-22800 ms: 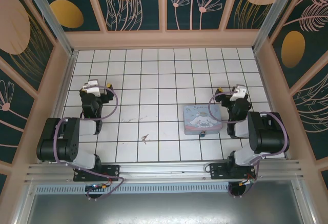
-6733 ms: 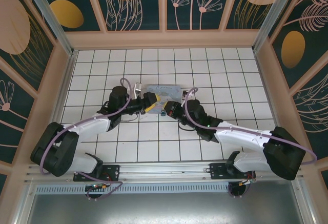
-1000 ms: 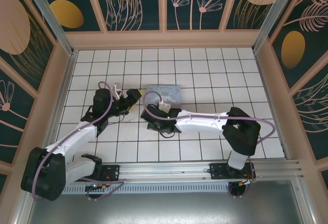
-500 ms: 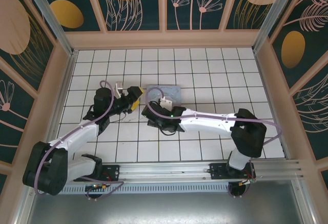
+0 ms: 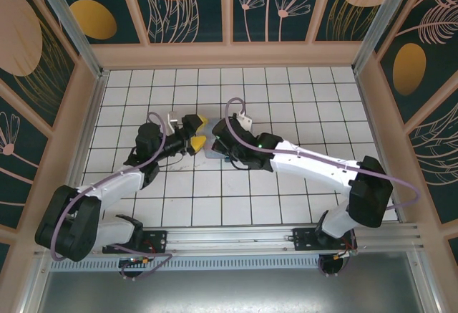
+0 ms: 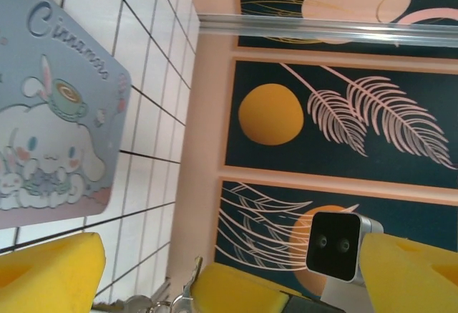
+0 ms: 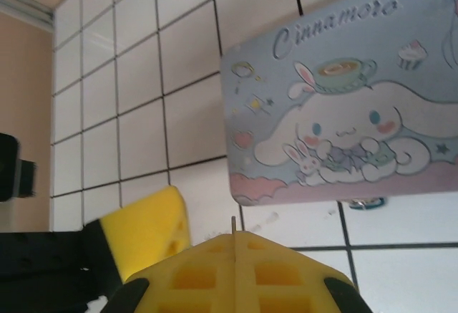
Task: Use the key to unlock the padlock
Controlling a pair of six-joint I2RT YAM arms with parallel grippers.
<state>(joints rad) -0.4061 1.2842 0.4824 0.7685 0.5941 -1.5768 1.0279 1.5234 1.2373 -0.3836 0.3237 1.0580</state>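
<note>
Right wrist view: the right gripper (image 7: 234, 245) has its yellow pads pressed together. A thin metal sliver, the key (image 7: 233, 225), stands out of the seam between them, so the jaws are clamped on it. Beyond the pads, a pastel blue cartoon tin (image 7: 336, 105) lies flat on the white tiled floor (image 7: 186, 127). A small teal object, the padlock (image 7: 363, 203), shows at the tin's near edge. It is blurred and partly cut off by that edge, and I cannot tell whether it touches the tin or lies under it. One yellow finger (image 7: 143, 230) of the left arm sits just beside the right gripper's pads.

Left wrist view: the left arm's own fingers (image 6: 50, 273) stand wide apart at the two lower corners, with nothing between them in contact. A yellow pad of the right gripper lies in the gap, with silver metal at its tip. The tin occupies the upper left.

Top external view: both arms reach to the middle of the floor. The left gripper (image 5: 198, 132) is spread, and its tips flank the end of the right arm. The right arm covers most of the tin. The padlock and key are too small to make out here.
</note>
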